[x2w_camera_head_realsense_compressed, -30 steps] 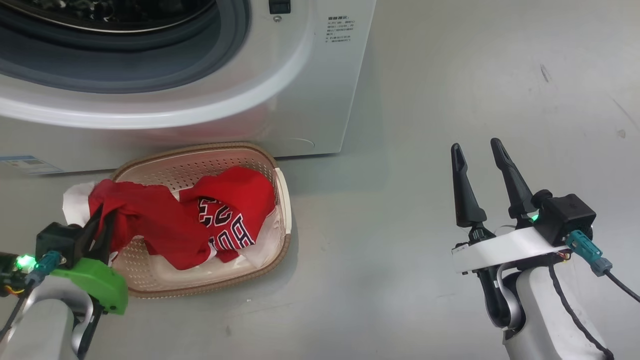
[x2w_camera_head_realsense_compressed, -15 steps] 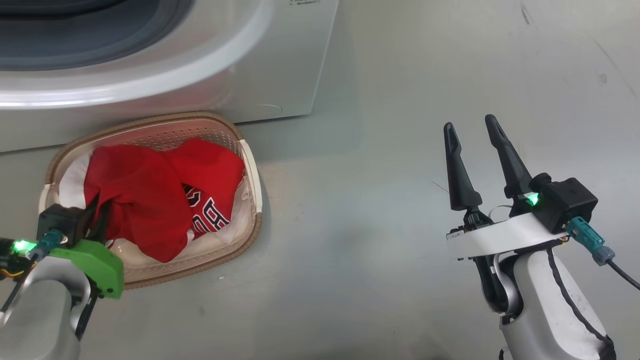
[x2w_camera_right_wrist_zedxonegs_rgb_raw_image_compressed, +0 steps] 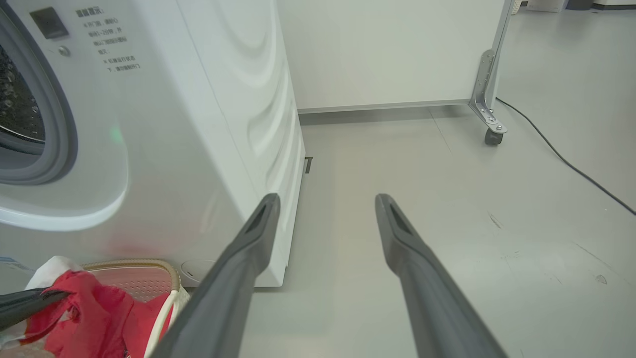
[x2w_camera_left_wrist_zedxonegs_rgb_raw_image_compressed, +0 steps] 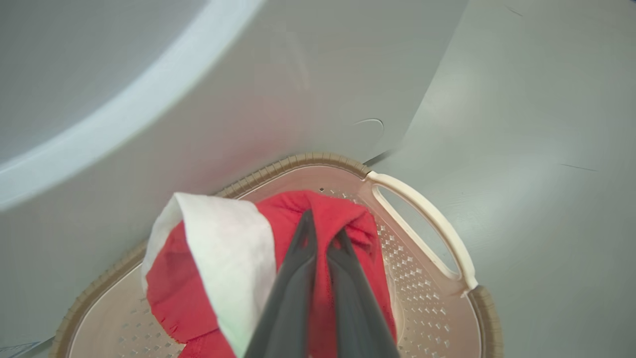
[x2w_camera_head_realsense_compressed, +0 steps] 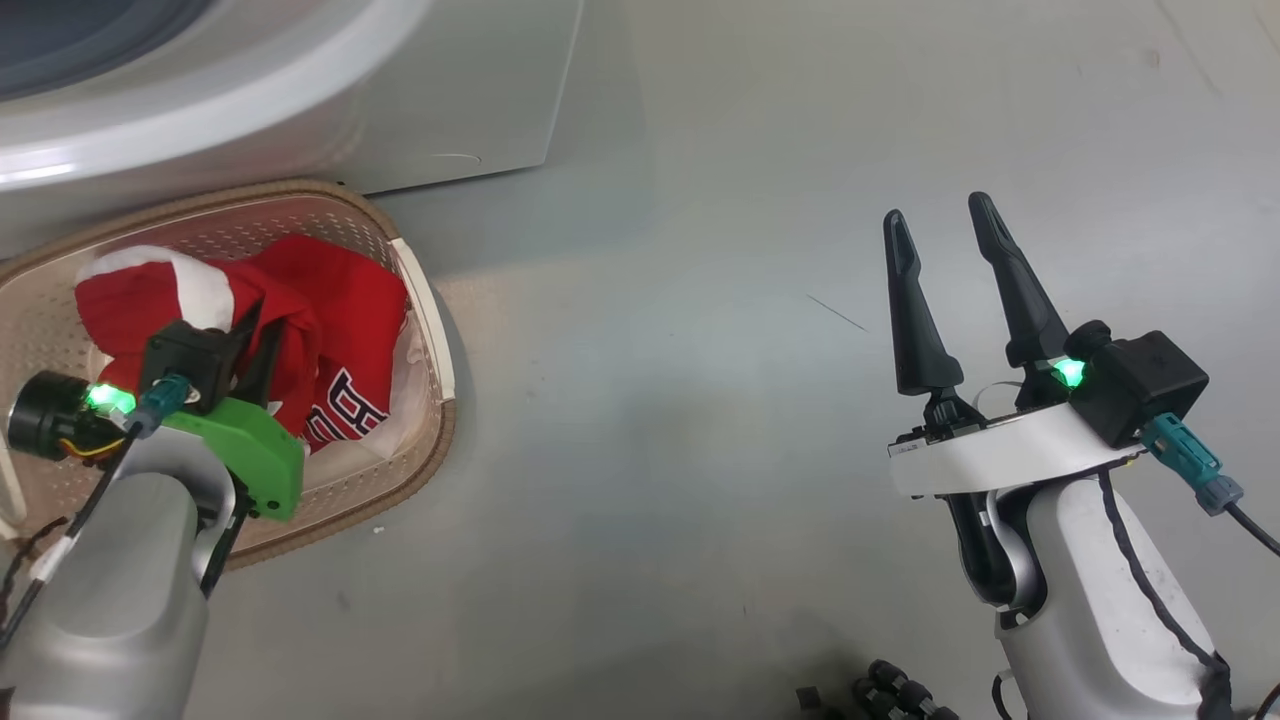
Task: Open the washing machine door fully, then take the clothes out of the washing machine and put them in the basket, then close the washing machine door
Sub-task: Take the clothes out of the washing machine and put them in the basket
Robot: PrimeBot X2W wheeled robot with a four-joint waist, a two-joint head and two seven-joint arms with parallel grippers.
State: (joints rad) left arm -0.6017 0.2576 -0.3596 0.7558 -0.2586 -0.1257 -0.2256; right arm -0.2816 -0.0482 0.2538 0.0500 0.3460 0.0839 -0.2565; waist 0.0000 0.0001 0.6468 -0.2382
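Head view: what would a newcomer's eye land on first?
The red clothes stand out most, heaped in the cream basket at the left, at the foot of the white washing machine. The left gripper has its jaws shut on that red cloth above the basket. The right gripper hangs at the right over the grey floor, jaws wide open and empty.

Grey floor (x2w_camera_head_realsense_compressed: 680, 420), smooth, faintly scuffed.
Carries the washing machine (x2w_camera_right_wrist_zedxonegs_rgb_raw_image_compressed: 208, 129), with the basket (x2w_camera_head_realsense_compressed: 425, 315) set just before its base; farther off, a panel's caster (x2w_camera_right_wrist_zedxonegs_rgb_raw_image_compressed: 492, 137) and a dark cable (x2w_camera_right_wrist_zedxonegs_rgb_raw_image_compressed: 561, 155) trailing past it.
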